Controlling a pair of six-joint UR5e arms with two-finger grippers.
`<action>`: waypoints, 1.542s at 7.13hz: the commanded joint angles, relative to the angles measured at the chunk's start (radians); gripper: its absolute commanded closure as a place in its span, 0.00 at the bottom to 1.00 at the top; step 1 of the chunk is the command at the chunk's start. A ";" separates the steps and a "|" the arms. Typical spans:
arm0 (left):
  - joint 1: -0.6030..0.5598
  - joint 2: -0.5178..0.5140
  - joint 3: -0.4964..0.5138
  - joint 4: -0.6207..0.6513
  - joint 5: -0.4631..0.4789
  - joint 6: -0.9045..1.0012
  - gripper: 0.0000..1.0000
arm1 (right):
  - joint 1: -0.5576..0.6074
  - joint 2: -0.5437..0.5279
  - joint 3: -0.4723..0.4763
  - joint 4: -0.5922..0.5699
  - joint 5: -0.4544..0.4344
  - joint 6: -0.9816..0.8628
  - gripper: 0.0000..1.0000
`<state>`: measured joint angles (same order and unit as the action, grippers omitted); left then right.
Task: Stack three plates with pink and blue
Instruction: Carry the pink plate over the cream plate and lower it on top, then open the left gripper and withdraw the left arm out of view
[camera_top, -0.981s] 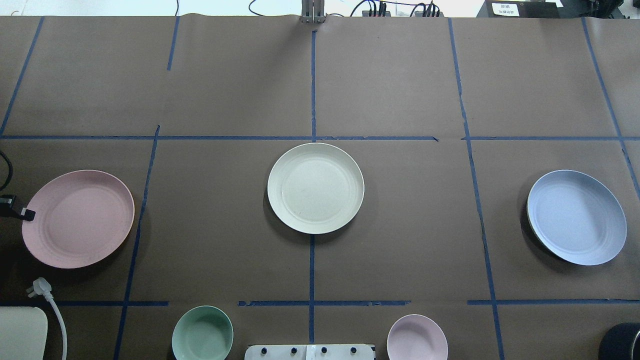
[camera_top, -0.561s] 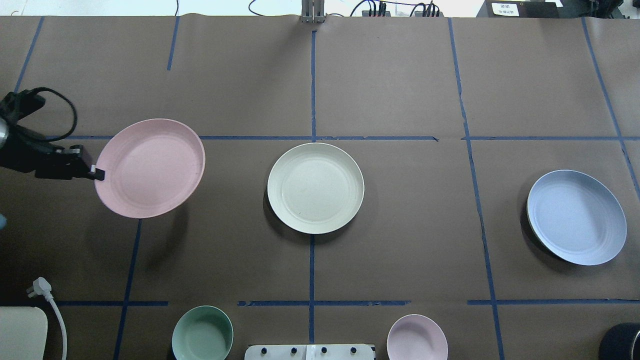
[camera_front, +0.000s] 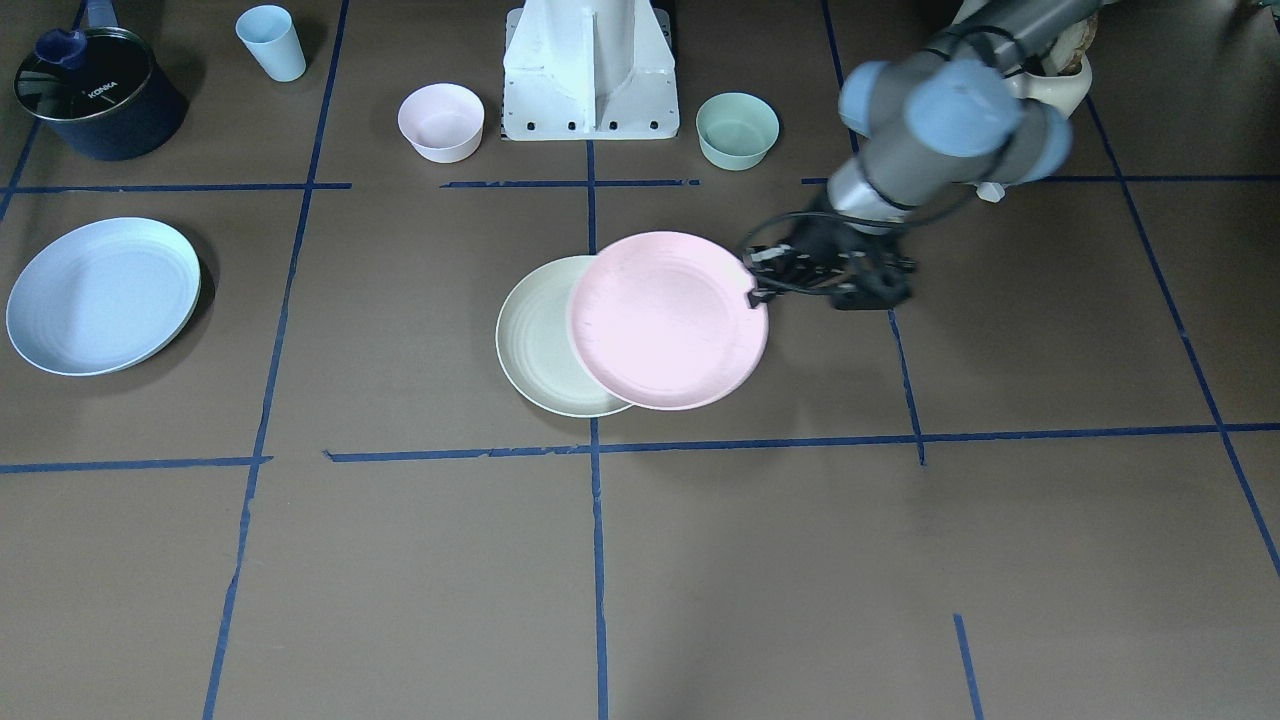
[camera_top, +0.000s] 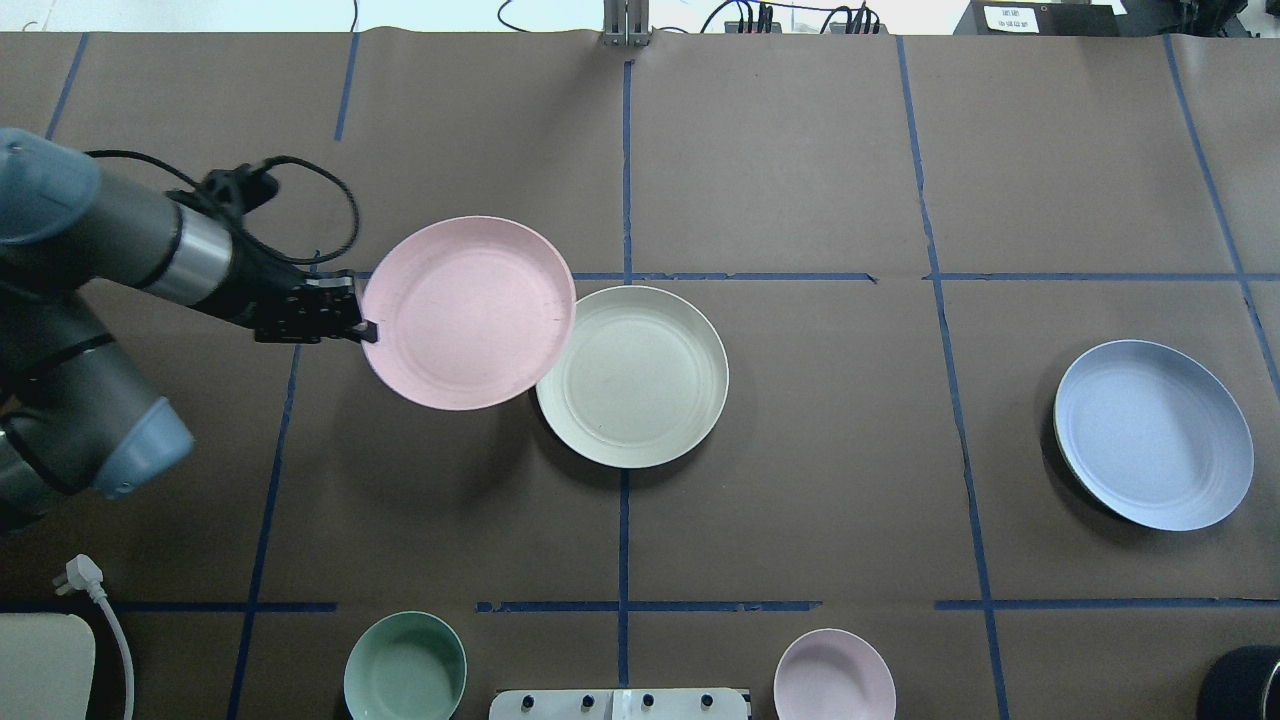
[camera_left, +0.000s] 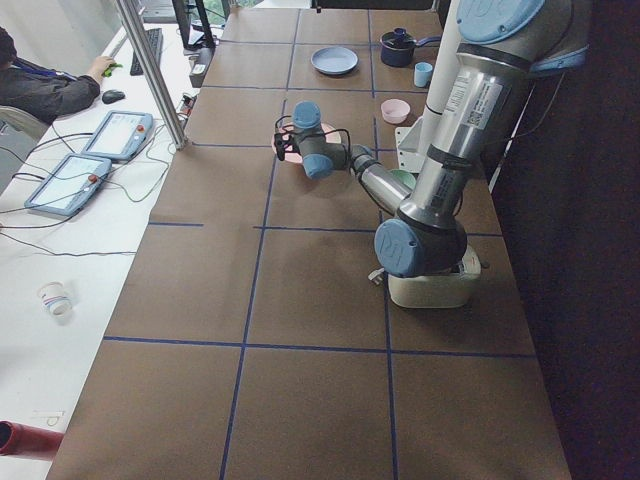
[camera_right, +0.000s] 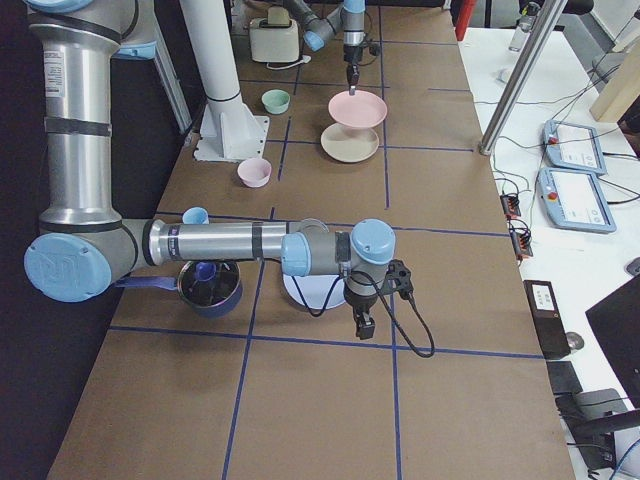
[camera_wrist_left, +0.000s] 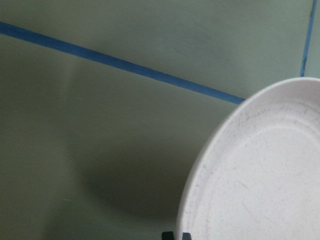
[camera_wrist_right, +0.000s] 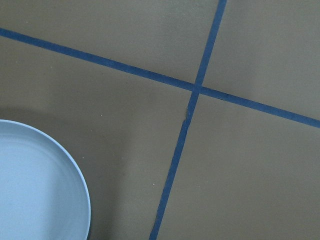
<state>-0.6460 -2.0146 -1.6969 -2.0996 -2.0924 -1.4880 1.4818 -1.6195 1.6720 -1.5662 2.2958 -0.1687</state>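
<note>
My left gripper (camera_top: 365, 328) is shut on the left rim of the pale pink plate (camera_top: 468, 312) and holds it in the air. The pink plate overlaps the far-left edge of the cream-white plate (camera_top: 640, 385), which lies at the table's middle. In the front view the pink plate (camera_front: 668, 320) covers part of the cream plate (camera_front: 535, 340). The light blue plate (camera_top: 1152, 434) lies flat at the right. My right gripper (camera_right: 362, 325) hangs beside the blue plate (camera_right: 315, 292). I cannot tell if it is open or shut.
A small green bowl (camera_top: 405, 665) and a small pink bowl (camera_top: 834, 675) sit near the robot base (camera_front: 590, 70). A dark pot (camera_front: 95, 95) and a blue cup (camera_front: 272, 42) stand on the near side of the blue plate. A white plug and cable (camera_top: 85, 580) lie at the near left.
My left arm has lifted the pink plate off the table at the far left and carried it right. It now overlaps the cream plate's edge.
</note>
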 joint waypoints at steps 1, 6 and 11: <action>0.118 -0.088 0.011 0.126 0.116 -0.017 1.00 | 0.000 0.001 0.000 0.000 0.001 0.000 0.00; 0.083 -0.113 0.059 0.163 0.108 0.090 0.00 | -0.001 0.009 0.000 0.000 0.001 0.000 0.00; -0.359 0.361 -0.203 0.400 -0.170 0.949 0.00 | -0.001 0.009 0.002 0.000 0.001 0.003 0.00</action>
<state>-0.8918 -1.8263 -1.8323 -1.7260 -2.2176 -0.7918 1.4802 -1.6107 1.6748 -1.5657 2.2964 -0.1673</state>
